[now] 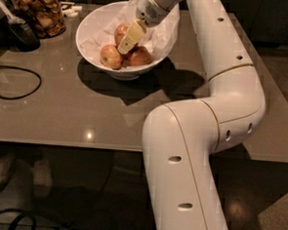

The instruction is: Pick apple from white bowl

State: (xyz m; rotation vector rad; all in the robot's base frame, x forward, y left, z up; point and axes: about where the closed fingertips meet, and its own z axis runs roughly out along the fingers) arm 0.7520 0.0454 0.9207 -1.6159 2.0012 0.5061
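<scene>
The white bowl (93,31), lined with crumpled white paper, stands at the back of the grey table. It holds three apples. The reddest apple (140,57) lies at the front right. A paler one (110,56) lies at the front left and another (120,31) behind. My gripper (125,47) reaches down into the bowl from the upper right. Its pale yellow tip sits among the three apples, just left of the reddest one. I cannot tell whether it touches any apple.
A glass jar (39,10) of brown food and a dark pan (22,34) stand at the back left. A black cable (14,82) loops over the left of the table (85,118). My white arm (207,116) crosses the right side.
</scene>
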